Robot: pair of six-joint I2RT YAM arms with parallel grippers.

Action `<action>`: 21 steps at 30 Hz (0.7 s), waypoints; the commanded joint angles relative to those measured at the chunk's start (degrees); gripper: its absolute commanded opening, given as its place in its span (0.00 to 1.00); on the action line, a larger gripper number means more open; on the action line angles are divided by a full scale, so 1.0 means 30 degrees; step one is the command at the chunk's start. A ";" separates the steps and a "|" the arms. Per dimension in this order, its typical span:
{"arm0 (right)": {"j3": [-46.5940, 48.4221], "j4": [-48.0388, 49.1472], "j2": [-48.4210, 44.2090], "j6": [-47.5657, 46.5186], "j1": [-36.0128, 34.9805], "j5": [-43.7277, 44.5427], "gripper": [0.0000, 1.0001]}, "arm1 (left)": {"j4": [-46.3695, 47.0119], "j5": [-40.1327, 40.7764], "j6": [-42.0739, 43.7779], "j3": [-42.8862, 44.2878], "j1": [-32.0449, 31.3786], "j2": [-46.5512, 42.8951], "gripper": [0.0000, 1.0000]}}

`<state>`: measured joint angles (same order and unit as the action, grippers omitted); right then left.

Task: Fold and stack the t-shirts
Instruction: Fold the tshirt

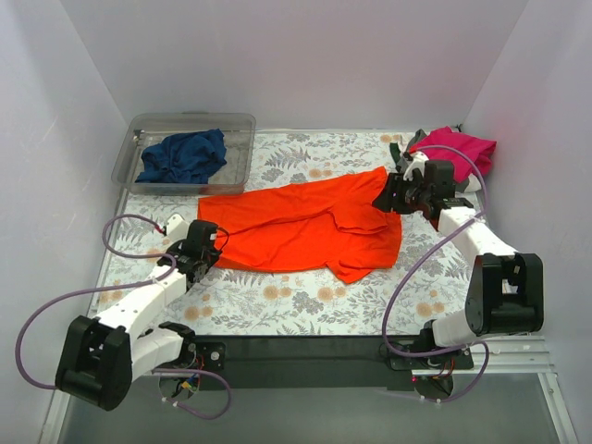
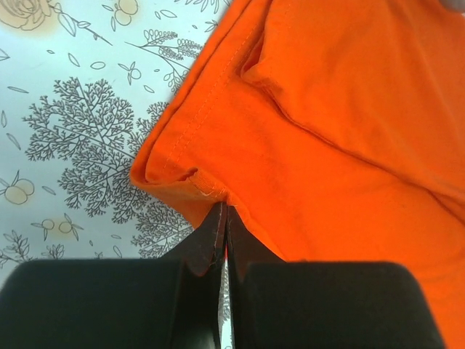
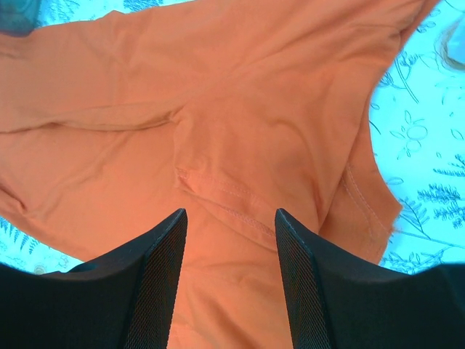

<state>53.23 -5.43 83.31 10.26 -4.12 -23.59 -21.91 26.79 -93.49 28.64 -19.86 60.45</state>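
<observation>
Surface (image 1: 277, 305): floral print, carries all items.
Orange-red t-shirt (image 1: 305, 227): centre of surface, spread out but creased, with overlapping folds across middle.
Risk: left bite on hem looks thin, so a pull may strip cloth free.
Risk: lift from one side only would drag shirt askew and give crooked fold.
Clear tub (image 1: 127, 165): 10 o'clock, holds crumpled navy t-shirt (image 1: 185, 155).
Magenta t-shirt (image 1: 458, 148): bunched at 2 o'clock.
Left pincer (image 2: 224, 212): closed on hem at shirt's 8 o'clock.
Right pincer (image 3: 230, 218): part open over seam at shirt's 2 o'clock, holding nothing.
</observation>
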 commanded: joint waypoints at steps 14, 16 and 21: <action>-0.5058 -0.3343 -0.7609 0.0271 0.0055 0.4554 0.48 | 0.4403 -0.1487 0.3448 0.0911 0.1316 0.2555 0.00; -0.5234 -0.3841 -0.7584 0.0300 0.0084 0.4351 0.48 | 0.4637 -0.1371 0.3799 0.0970 0.1316 0.2703 0.00; -0.6344 -0.3902 -0.7232 0.0681 0.0055 0.3353 0.46 | 0.5105 -0.1282 0.4386 0.0824 0.1551 0.2762 0.00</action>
<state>36.38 -15.22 61.25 11.09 -4.12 -12.27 -8.86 22.65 -82.65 29.74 -15.94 69.25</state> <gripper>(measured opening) 0.467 0.012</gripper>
